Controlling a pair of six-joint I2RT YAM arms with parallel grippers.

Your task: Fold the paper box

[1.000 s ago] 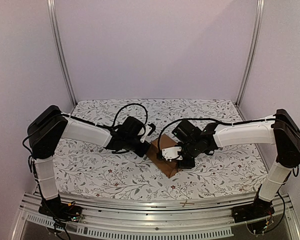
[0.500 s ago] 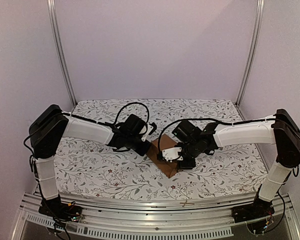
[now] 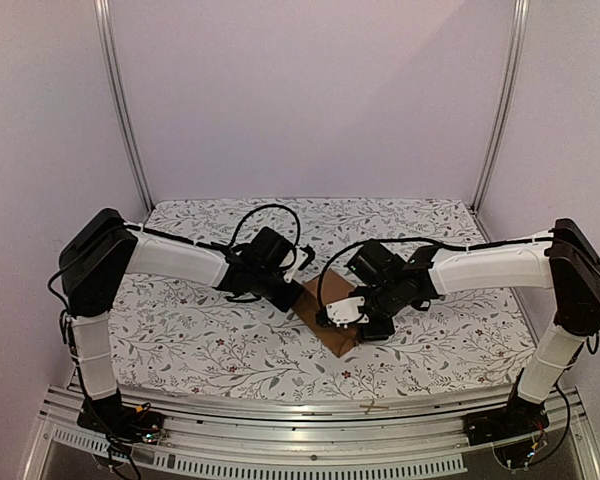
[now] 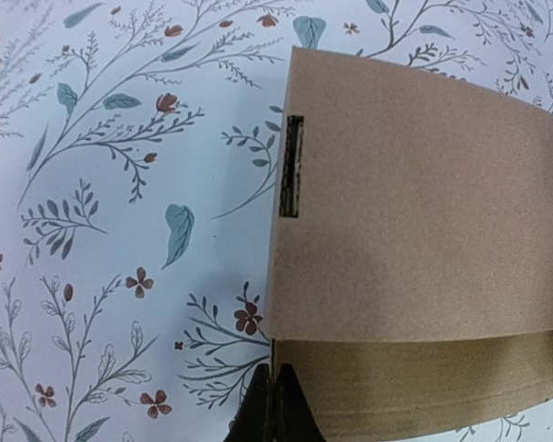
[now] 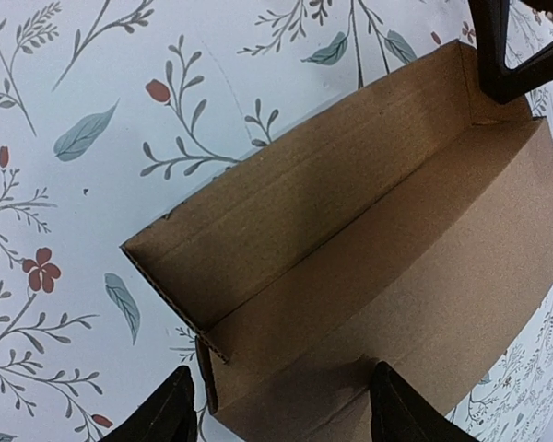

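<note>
The paper box (image 3: 332,328) is plain brown cardboard, partly folded, lying mid-table between both arms. In the left wrist view its broad panel (image 4: 415,203) has a narrow slot (image 4: 292,166) near the left edge. My left gripper (image 4: 275,405) is shut, pinching a thin upright cardboard edge at the box's corner (image 3: 302,287). In the right wrist view one long wall (image 5: 286,212) stands up from the floor panel (image 5: 424,276). My right gripper (image 5: 281,419) is open, its fingertips (image 5: 170,412) spread either side of the box's near end. The left gripper's black fingers (image 5: 509,46) show at the far corner.
The table carries a white cloth with a floral print (image 3: 180,340). Lilac walls and two metal uprights (image 3: 120,110) close in the back and sides. An aluminium rail (image 3: 310,410) runs along the near edge.
My right gripper's jaws have spread wider and its wrist has shifted slightly over the box. The left gripper stays shut on the box edge, hardly moved.
</note>
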